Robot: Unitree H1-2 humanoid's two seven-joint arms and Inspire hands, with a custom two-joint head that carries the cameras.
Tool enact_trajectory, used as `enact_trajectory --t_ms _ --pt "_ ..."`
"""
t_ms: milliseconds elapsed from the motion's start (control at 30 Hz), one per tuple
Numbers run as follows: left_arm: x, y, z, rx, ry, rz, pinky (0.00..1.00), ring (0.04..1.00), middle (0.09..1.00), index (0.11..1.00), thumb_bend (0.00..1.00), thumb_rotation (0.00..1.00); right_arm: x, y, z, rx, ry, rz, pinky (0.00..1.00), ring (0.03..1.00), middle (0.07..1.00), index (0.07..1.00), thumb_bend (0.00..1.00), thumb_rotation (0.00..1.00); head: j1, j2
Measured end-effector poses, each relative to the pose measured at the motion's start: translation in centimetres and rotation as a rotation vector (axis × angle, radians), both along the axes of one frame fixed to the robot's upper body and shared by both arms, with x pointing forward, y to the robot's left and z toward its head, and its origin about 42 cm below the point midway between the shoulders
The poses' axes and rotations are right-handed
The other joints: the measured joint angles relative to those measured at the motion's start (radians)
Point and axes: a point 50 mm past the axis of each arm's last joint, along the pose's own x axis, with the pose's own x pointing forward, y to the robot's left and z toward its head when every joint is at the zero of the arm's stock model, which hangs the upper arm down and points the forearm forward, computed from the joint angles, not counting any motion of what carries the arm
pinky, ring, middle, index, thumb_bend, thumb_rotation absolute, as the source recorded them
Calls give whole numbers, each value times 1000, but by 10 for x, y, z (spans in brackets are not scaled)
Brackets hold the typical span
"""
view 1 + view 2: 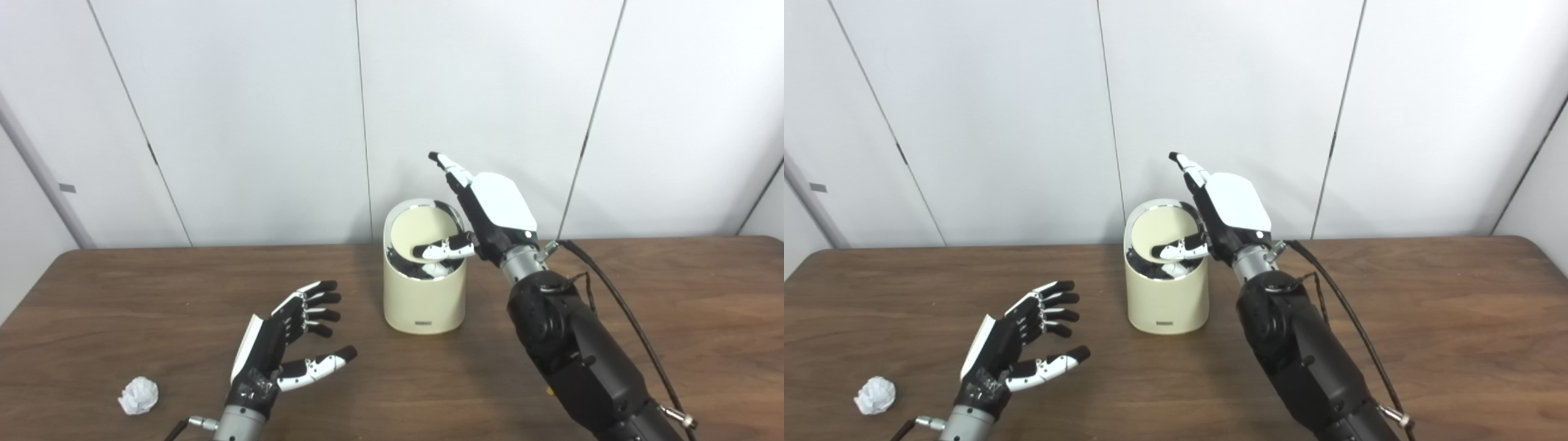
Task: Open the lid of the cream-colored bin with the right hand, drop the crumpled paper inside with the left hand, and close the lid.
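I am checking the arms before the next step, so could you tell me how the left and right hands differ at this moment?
The left hand hovers well above the table, open and empty; the right hand is raised at the cream-colored bin, its thumb on the tilted lid. The left is nearer the crumpled paper; the right is far from it. Both have black-and-white fingers.

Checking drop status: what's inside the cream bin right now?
Through the tilted lid, the cream bin shows a dark interior, the right hand's thumb, and something white below; the rest is covered. The crumpled paper lies on the table.
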Motion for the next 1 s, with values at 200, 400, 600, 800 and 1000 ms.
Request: enact_trajectory --t_ms 200,400,600,800,1000 --pt "0 1 0 7 -1 3 584 679 764 811 664 2 0 2 2 -6 -6 4 715 833 920 921 839 119 -2 -2" --pt "0 1 0 7 -1 2 581 676 765 811 664 7 1 -5 -1 32 17 -15 645 811 895 901 754 193 -5 -2" --pt "0 1 1 9 -1 0 582 679 767 809 663 5 0 -5 2 45 15 -11 620 799 878 896 777 164 -5 -2" --pt "0 1 0 9 4 0 594 685 768 810 670 14 -3 -13 4 83 25 -22 602 785 870 894 729 203 -2 -2" --pt "0 1 3 10 -1 0 581 677 767 809 666 1 -14 -37 3 213 62 -30 593 758 848 884 736 262 2 0"
